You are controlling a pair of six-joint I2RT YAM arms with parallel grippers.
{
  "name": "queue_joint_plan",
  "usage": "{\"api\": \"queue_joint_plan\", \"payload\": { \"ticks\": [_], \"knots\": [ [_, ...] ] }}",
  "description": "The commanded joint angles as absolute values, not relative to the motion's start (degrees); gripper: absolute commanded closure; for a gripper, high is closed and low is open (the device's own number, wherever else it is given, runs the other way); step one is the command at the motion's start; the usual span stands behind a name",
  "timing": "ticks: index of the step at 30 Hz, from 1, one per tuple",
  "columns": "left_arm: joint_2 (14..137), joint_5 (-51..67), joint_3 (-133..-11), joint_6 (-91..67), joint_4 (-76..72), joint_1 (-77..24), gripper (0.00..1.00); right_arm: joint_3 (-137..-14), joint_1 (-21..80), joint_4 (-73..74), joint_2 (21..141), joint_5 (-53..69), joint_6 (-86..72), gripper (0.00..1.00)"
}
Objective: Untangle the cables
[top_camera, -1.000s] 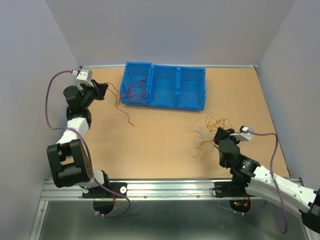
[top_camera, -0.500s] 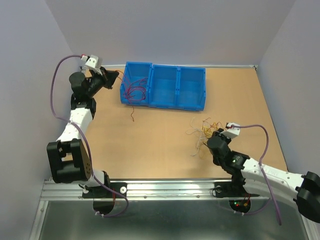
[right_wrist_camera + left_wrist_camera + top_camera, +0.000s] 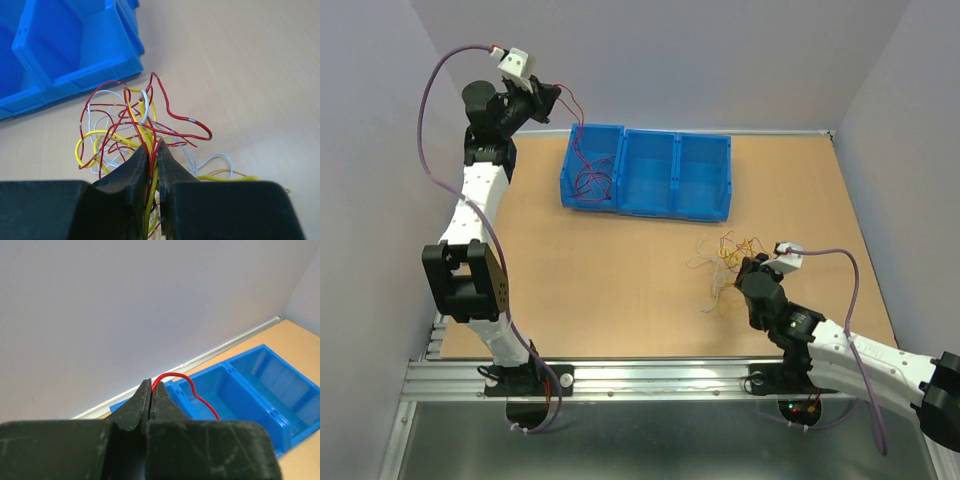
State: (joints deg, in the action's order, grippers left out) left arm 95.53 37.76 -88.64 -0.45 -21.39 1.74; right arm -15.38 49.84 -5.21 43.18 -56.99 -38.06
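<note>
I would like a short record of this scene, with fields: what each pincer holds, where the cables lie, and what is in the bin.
left pincer: shut on one red cable, high near the left end of the blue bin
red cable: runs down into the bin's left compartment
right pincer: shut on the tangle of red, yellow and white cables, low over the table
bin contents: red cables in the left compartment; none seen in the other two
</note>
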Motion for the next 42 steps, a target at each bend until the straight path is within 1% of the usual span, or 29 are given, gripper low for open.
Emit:
{"api": "queue_joint_plan", "payload": {
  "ticks": [1, 5, 6, 15, 18, 21, 26, 33, 37, 39, 40, 41, 42],
  "knots": [
    [100.0, 34.9, -94.8, 3.2, -18.8, 1.3, 1.00, -15.6, 49.7, -9.7, 43.9, -57.3, -36.9, 0.91],
    [103.6, 29.6, -99.1, 6.7, -17.4, 0.2, 1.00, -15.9, 49.7, -10.6, 45.5, -57.1, -36.4, 0.91],
    [104.1, 28.7, -99.5, 8.1, -16.9, -1.7, 1.00, -16.1, 49.7, -10.8, 45.7, -57.1, -36.4, 0.91],
    [107.0, 23.6, -91.9, 15.4, -15.9, -6.2, 1.00, -15.4, 49.6, -11.8, 44.5, -55.3, -35.5, 0.91],
    [110.5, 15.7, -91.0, 18.3, -15.1, -9.0, 1.00, -15.2, 49.7, -12.0, 43.8, -54.9, -35.2, 0.91],
    [115.7, 9.6, -94.5, 17.8, -11.4, -10.5, 1.00, -15.0, 49.7, -12.0, 43.5, -54.6, -35.2, 0.91],
    [122.7, 4.3, -104.8, 17.0, -4.7, -11.1, 1.00, -14.9, 49.7, -12.1, 43.3, -54.5, -35.0, 0.91],
    [126.3, -10.5, -106.2, 23.7, -1.7, -16.0, 1.00, -14.8, 49.7, -12.1, 43.0, -54.2, -34.9, 0.91],
    [126.8, -10.4, -109.0, 21.8, -0.1, -16.1, 0.99, -14.8, 49.7, -12.2, 43.4, -54.1, -34.8, 0.91],
    [125.9, -9.1, -109.2, 21.5, -0.1, -16.0, 0.91, -14.9, 49.7, -12.2, 43.6, -54.1, -34.8, 0.91],
    [125.1, -7.5, -109.2, 21.4, -0.1, -16.1, 0.83, -14.9, 49.6, -12.3, 43.7, -54.0, -34.8, 0.91],
    [123.5, -6.9, -109.0, 21.0, -0.1, -16.1, 0.61, -15.0, 49.6, -12.3, 43.9, -53.9, -34.7, 0.91],
    [122.9, -6.4, -109.0, 20.7, -0.1, -16.0, 0.53, -15.1, 49.7, -12.3, 44.1, -53.7, -34.6, 0.91]
  ]
}}
